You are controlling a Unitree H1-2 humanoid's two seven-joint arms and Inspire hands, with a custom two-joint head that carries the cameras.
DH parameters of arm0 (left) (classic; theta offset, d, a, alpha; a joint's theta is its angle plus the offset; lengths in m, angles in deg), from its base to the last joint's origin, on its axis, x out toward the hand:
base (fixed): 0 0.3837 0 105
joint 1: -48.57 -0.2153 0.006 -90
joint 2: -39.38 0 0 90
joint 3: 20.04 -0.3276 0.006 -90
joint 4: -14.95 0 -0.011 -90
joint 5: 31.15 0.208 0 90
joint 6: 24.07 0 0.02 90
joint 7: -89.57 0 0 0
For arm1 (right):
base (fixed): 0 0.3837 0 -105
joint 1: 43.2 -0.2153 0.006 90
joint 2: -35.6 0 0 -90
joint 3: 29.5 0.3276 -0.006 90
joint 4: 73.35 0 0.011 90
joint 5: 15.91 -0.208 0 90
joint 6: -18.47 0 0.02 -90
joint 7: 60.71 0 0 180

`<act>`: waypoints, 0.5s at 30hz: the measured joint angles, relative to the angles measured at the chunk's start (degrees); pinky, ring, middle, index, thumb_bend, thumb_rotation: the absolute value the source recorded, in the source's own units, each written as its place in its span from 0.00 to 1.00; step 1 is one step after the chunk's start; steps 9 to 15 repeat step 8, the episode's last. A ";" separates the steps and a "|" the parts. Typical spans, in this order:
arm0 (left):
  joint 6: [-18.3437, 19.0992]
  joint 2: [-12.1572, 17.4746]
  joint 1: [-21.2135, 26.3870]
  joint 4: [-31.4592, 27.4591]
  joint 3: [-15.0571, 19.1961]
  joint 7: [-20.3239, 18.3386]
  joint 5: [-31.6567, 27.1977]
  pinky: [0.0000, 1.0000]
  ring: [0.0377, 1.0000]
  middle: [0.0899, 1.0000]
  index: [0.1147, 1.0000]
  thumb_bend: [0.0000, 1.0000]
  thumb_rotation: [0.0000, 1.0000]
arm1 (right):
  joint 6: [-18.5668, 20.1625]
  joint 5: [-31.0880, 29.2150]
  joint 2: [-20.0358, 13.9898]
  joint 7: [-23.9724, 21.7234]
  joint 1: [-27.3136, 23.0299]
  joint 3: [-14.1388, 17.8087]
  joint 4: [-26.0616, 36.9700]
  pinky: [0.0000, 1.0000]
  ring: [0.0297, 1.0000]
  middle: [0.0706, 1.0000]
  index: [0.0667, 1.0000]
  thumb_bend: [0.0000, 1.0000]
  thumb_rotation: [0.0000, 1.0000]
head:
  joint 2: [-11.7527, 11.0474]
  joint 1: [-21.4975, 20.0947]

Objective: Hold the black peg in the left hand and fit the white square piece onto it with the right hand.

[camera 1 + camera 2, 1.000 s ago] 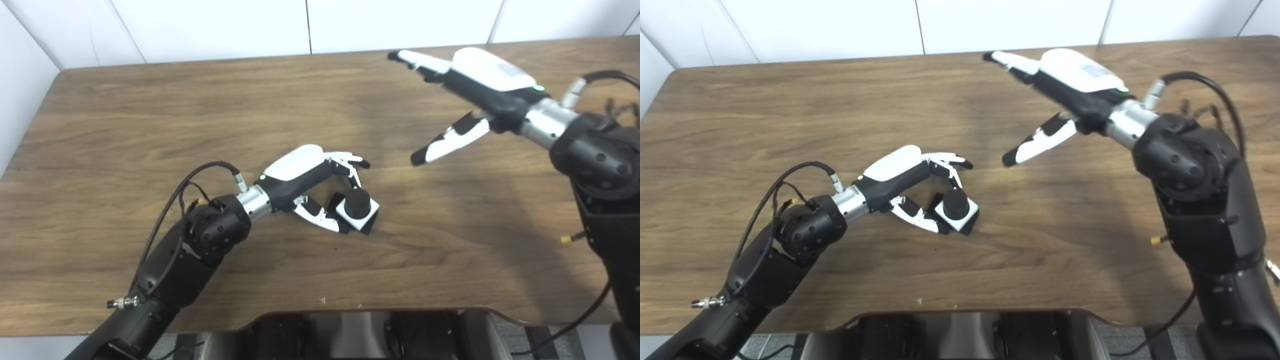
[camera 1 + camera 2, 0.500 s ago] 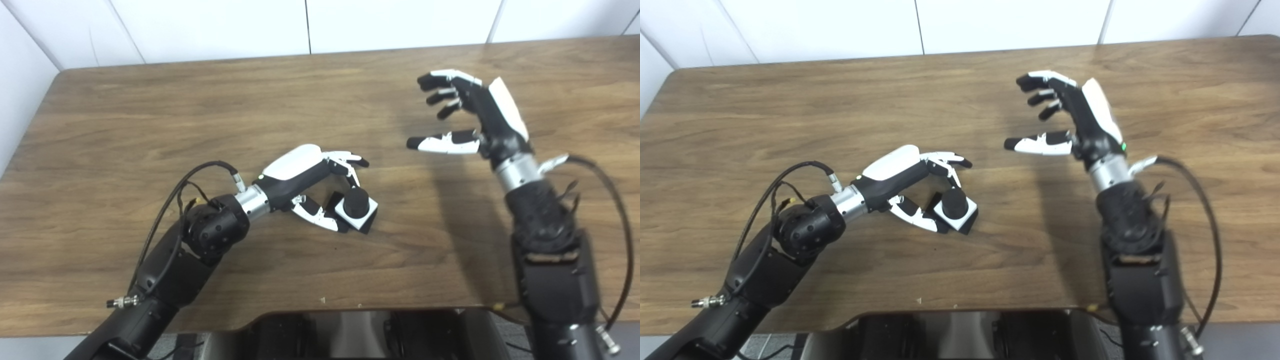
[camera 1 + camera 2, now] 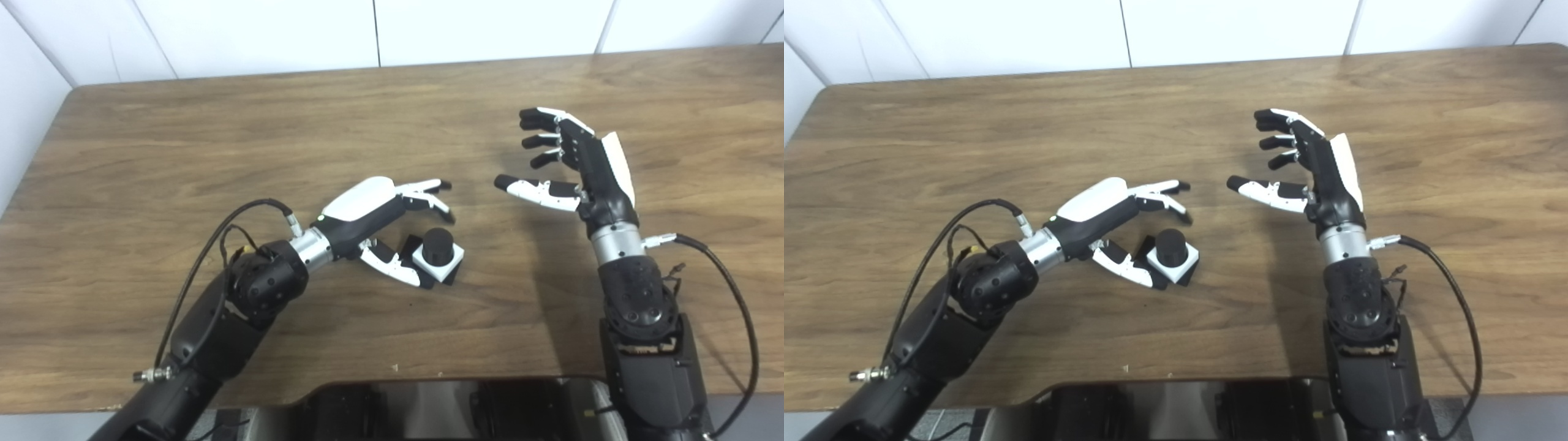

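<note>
Wide brown wooden table (image 3: 184, 153) fills the scene. Right hand (image 3: 582, 171) hovers over it on the right side, fingers spread and curled, thumb pointing toward the centre, holding nothing. Left hand (image 3: 380, 214) sits low near the middle, fingers fanned out above the parts and thumb lying beside them, gripping nothing. White square piece (image 3: 450, 260) rests flat on the table on a black base, and the short black cylindrical peg (image 3: 438, 244) stands upright through it

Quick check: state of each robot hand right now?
Left robot hand: open, fingers spread above the black peg, holding nothing.
Right robot hand: open, empty, raised off to the side.
</note>
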 measured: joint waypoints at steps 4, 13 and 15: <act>1.51 -2.09 -5.45 -1.86 5.35 3.14 -3.84 0.78 0.93 0.98 1.00 0.94 0.57 | -0.27 -0.81 0.16 0.79 0.99 -0.49 0.00 0.53 0.64 0.72 0.71 0.66 0.07 | -0.97 0.09; -4.61 -5.74 -10.64 -0.05 10.04 9.62 -7.50 0.66 0.79 0.83 0.83 0.71 0.59 | -1.13 -1.01 0.49 2.28 1.35 -0.95 -0.14 0.53 0.65 0.73 0.70 0.64 0.05 | -2.46 -0.18; -4.61 -5.74 -10.64 -0.05 10.04 9.62 -7.50 0.66 0.79 0.83 0.83 0.71 0.59 | -1.13 -1.01 0.49 2.28 1.35 -0.95 -0.14 0.53 0.65 0.73 0.70 0.64 0.05 | -2.46 -0.18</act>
